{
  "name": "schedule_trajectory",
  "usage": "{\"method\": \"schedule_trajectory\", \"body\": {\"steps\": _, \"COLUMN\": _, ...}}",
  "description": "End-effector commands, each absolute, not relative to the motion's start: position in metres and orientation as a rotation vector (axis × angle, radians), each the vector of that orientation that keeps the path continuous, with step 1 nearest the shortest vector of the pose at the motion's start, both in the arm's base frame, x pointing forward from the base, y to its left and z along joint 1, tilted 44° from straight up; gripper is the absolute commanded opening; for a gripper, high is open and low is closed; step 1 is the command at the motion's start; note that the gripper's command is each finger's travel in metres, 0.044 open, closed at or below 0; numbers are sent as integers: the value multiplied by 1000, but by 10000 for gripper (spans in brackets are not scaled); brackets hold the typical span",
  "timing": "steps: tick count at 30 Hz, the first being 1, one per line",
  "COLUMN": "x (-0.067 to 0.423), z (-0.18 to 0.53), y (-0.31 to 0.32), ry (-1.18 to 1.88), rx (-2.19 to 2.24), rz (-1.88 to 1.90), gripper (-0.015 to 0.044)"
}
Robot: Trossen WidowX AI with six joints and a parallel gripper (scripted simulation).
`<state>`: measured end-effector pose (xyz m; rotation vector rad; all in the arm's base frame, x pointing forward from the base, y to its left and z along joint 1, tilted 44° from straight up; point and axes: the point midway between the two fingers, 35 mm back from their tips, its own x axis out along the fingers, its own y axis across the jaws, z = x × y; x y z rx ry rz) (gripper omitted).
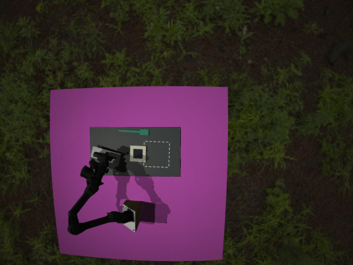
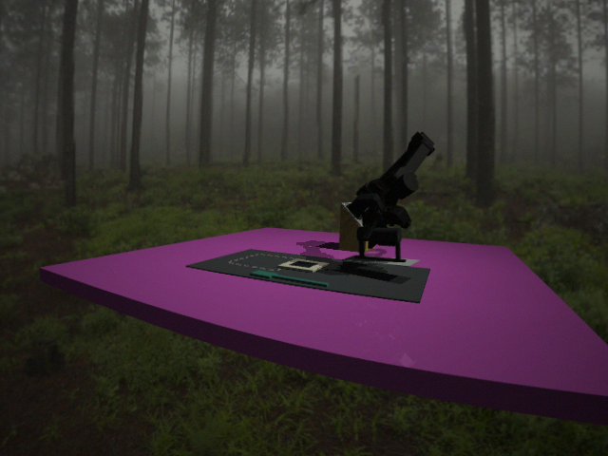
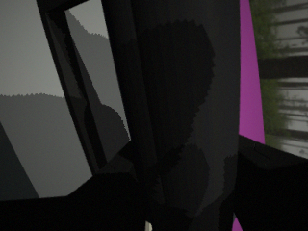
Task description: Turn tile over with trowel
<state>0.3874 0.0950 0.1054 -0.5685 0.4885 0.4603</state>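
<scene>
The tile [image 1: 138, 153] [image 2: 302, 265] lies flat on the mat, cream with its dark square mark up. Its right edge overlaps the left side of the dashed outline [image 1: 169, 143]. My gripper [image 1: 105, 157] [image 2: 380, 233] [image 3: 174, 136] is shut on the thick dark handle of a trowel with a flat pale blade [image 1: 96, 151] [image 2: 411, 262] [image 3: 29, 53]. The blade looks slightly above the mat at its left end in the top view, left of the tile. The arm hides part of the blade; the handle fills much of the wrist view.
A thin teal spatula-like tool [image 1: 144, 132] [image 2: 262, 274] lies along the back edge of the dark mat [image 1: 159, 171] [image 2: 392, 292]. The arm's base block [image 1: 137, 213] [image 2: 350, 230] stands on the magenta table [image 1: 193, 199] [image 2: 245, 309], in front of the mat.
</scene>
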Motion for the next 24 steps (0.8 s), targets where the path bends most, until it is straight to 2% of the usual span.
{"method": "schedule_trajectory", "body": {"steps": 1, "x": 394, "z": 99, "y": 83, "ry": 436, "rx": -581, "rz": 470, "gripper": 0}}
{"method": "schedule_trajectory", "body": {"steps": 14, "x": 399, "z": 79, "y": 54, "ry": 281, "rx": -642, "rz": 513, "gripper": 0}}
{"method": "schedule_trajectory", "body": {"steps": 24, "x": 400, "z": 76, "y": 55, "ry": 272, "rx": -646, "rz": 514, "gripper": 0}}
